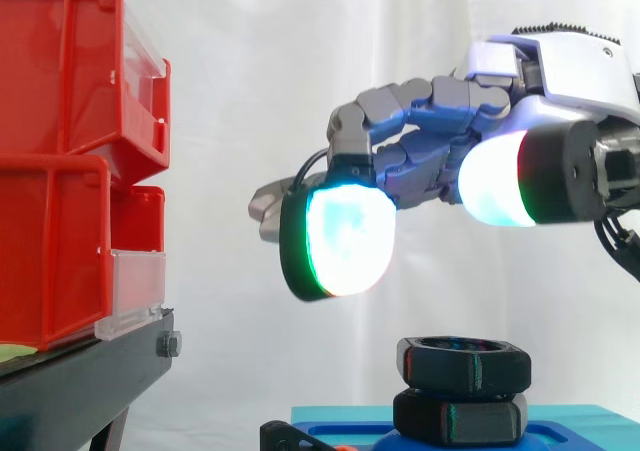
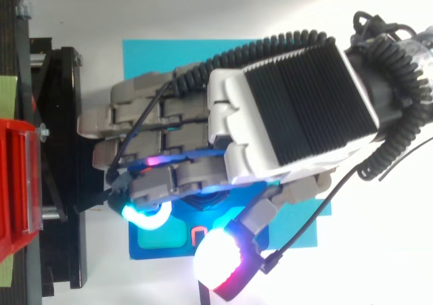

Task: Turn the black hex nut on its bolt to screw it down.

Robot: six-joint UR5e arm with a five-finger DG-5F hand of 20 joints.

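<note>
Two stacked black hex nuts point(image 1: 463, 361) point(image 1: 460, 418) under one hand point(image 1: 430, 136).

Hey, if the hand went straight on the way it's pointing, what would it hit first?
Probably the red bins on the black stand: the hand points level toward them, above the black hex nut. Depth is unclear.

Lab test rig: white curtain point(image 1: 250, 71), red parts bins point(image 1: 60, 171), black stand point(image 1: 80, 386)
</note>
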